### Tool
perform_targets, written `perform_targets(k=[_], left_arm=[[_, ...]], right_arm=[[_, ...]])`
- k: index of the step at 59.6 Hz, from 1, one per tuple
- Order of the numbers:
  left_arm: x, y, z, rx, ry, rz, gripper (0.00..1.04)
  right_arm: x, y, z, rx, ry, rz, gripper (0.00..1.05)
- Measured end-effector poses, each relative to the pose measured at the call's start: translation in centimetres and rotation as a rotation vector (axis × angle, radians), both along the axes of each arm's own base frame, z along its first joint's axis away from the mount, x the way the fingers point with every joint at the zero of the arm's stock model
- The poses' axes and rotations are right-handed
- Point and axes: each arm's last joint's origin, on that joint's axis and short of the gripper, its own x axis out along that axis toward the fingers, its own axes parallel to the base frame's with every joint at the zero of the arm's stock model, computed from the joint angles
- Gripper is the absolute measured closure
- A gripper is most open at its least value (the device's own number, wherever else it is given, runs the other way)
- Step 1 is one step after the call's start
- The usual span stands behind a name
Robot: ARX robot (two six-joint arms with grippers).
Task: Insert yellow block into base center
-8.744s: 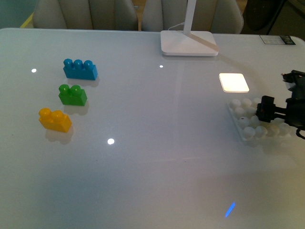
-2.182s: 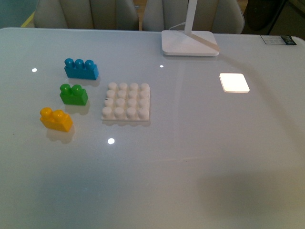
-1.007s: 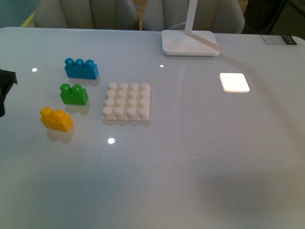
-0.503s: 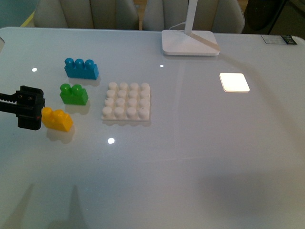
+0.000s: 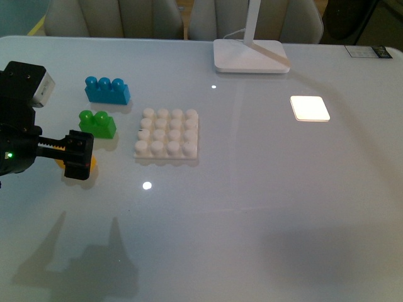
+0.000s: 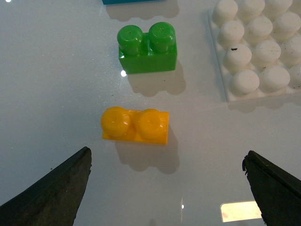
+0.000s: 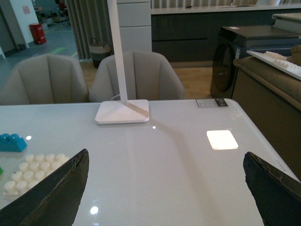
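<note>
Nearest the front edge of the white glossy table (image 5: pixel 252 239), over by its left edge, the left pincer (image 5: pixel 79 157) hangs right over the yellow block (image 6: pixel 135 125), a small orange-yellow plastic brick with two round studs. From the front you only get a sliver of orange past the black finger. The wrist cam is way clearer: the two dark fingers (image 6: pixel 51 188) are spread wide with nothing between them. The block lies flat on the table a bit ahead of the tips, not squarely between them, and slightly skewed. Not gripped yet.

The right pincer (image 7: pixel 164 160) isn't in the front view. Its own cam shows it spread and empty too, up above the table.

One step back is the green two-stud plastic brick (image 5: pixel 97 124), just beside the yellow one. The base (image 5: pixel 167 133), a flat white square plate with a grid of studs, sits bare toward the table's middle. Behind those are the blue three-stud brick (image 5: pixel 107 91) and, at the far edge, the flat white lamp foot (image 5: pixel 250 56).

What I'd worry about:
- **Closing from here:** the fingers could catch just the block's near edge, and on that slick top it'd skate off or twist.
- **Overreaching:** a finger could bump the green brick.
- **Later on:** the base looks loose, so pressing off-centre could shove or tip it instead of seating the block.
</note>
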Motion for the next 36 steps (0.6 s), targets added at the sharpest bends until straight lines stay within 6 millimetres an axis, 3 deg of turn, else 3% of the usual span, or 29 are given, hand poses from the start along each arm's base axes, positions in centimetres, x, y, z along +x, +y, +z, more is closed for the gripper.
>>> perform_targets(k=[23, 36], left_arm=[[2.4, -0.6, -1.9, -0.008, 0.036, 0.017, 0.07], [3.3, 0.0, -2.2, -0.01, 0.037, 0.033, 0.07]], right_arm=[[0.0, 0.0, 0.0, 0.0, 0.0, 0.0, 0.09], [0.0, 0.0, 0.0, 0.0, 0.0, 0.0, 0.09]])
